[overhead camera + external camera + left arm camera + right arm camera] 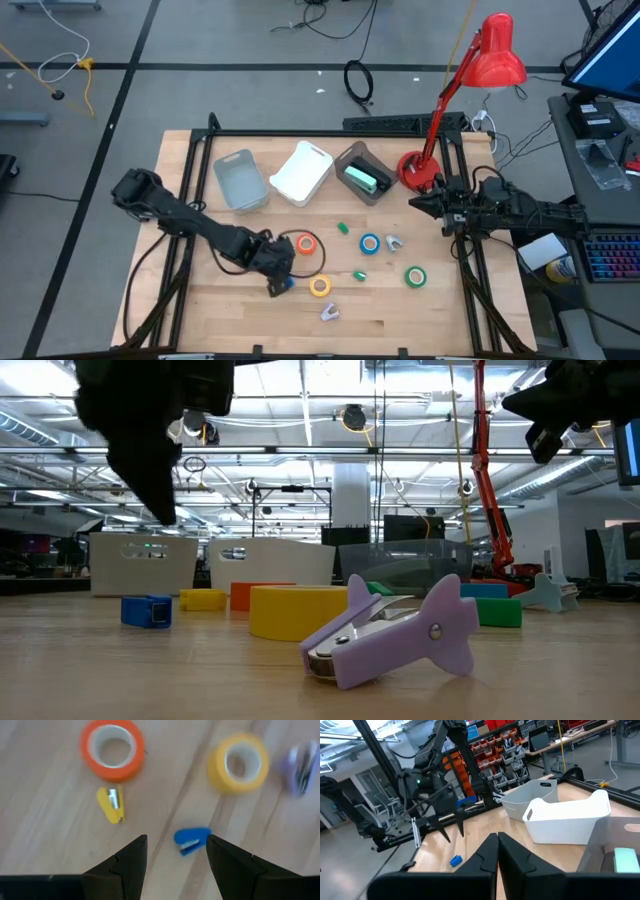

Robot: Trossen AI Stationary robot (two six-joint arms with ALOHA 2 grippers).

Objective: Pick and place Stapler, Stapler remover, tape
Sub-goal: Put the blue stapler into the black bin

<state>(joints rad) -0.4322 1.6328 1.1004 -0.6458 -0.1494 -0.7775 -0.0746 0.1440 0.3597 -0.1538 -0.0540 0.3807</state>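
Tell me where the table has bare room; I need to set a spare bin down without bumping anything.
Bare wood: the front strip nearer than the purple staple remover, and the front right corner beyond the green tape. Crowded: the middle, around the orange tape, yellow tape, blue tape and the open left gripper; three bins line the back, the white bin in the middle.

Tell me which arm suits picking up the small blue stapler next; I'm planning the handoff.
Left. Its pincer hangs open just above the blue stapler, which lies between the fingers in the left wrist view. The right pincer is shut and waits at the table's right edge near the red lamp, far from it.
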